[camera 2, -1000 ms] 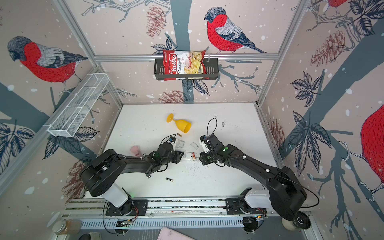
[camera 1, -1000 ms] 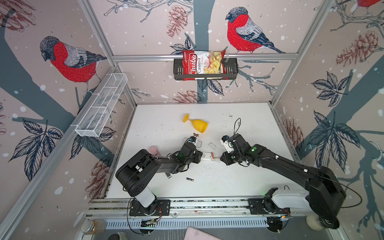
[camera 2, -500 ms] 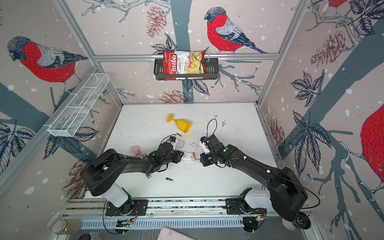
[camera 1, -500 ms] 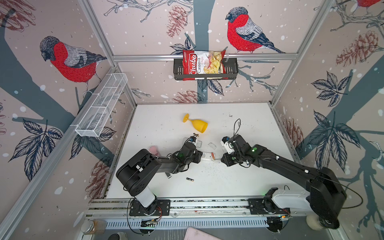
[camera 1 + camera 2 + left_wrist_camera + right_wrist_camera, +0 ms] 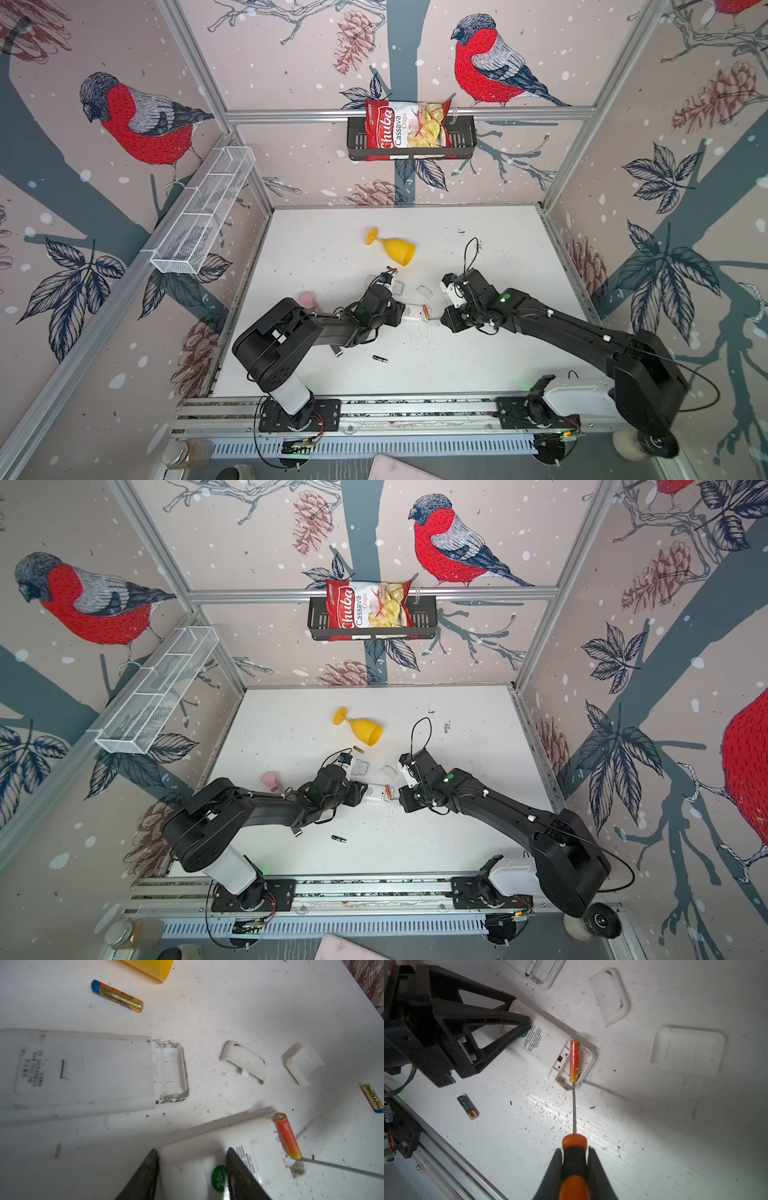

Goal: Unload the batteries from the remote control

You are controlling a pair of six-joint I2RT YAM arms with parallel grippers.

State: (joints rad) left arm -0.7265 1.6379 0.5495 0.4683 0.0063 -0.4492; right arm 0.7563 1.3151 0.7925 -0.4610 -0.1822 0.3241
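Lying just beyond left hand point(image 5: 191, 1150) clamped on remote point(image 5: 228, 1134), orange battery point(image 5: 287, 1136); right hand point(image 5: 574, 1149) clamping screwdriver point(image 5: 573, 1109).

Battery point(image 5: 574, 1061) in remote point(image 5: 542, 1043) bay, screwdriver point(image 5: 574, 1105) tip at its end, cover point(image 5: 424, 292) behind remote.

A slim orange cylindrical battery point(image 5: 574, 1061) lies in the open end compartment of the white plastic remote control point(image 5: 548, 1026). A black battery with a gold end point(image 5: 467, 1107) lies loose on the bench point(image 5: 654, 1126), well apart. A gold-and-blue battery point(image 5: 117, 996) lies flat elsewhere.
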